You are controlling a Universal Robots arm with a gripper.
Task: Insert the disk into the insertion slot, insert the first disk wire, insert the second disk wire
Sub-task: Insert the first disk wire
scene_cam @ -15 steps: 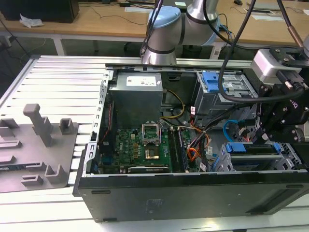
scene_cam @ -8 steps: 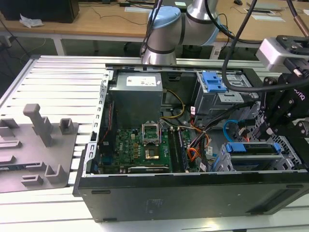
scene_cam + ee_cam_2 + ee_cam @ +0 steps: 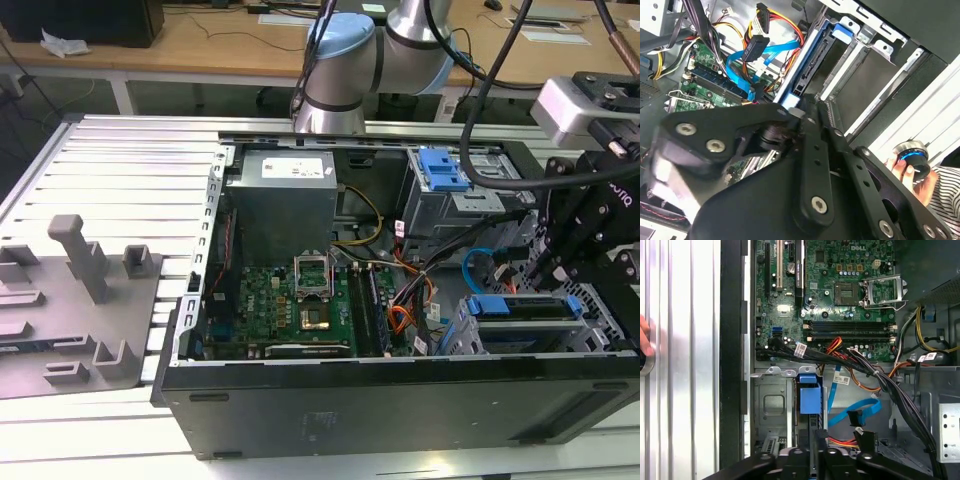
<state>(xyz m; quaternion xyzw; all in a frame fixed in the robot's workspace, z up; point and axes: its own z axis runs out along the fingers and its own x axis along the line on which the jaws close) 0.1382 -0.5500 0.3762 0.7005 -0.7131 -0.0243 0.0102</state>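
Observation:
The disk (image 3: 520, 306) stands on edge in the insertion slot (image 3: 603, 312), the low grey cage at the case's front corner on the exterior view's right. Its blue carrier handle (image 3: 809, 397) points toward the motherboard. My gripper (image 3: 560, 268) hangs right over it, and in the first wrist view my gripper (image 3: 815, 441) is shut with nothing in it. The second wrist view shows the disk's connector edge (image 3: 812, 62) just past my gripper (image 3: 806, 106). A loose blue data wire (image 3: 860, 414) and a black power plug (image 3: 866, 439) lie beside the slot.
A taller grey cage with a blue latch (image 3: 441, 168) stands behind the slot. The motherboard (image 3: 300, 300), the power supply (image 3: 285, 200) and a thick black cable bundle (image 3: 880, 377) fill the case. A person's hand (image 3: 912, 172) holds a round knob on the ribbed table beside the case.

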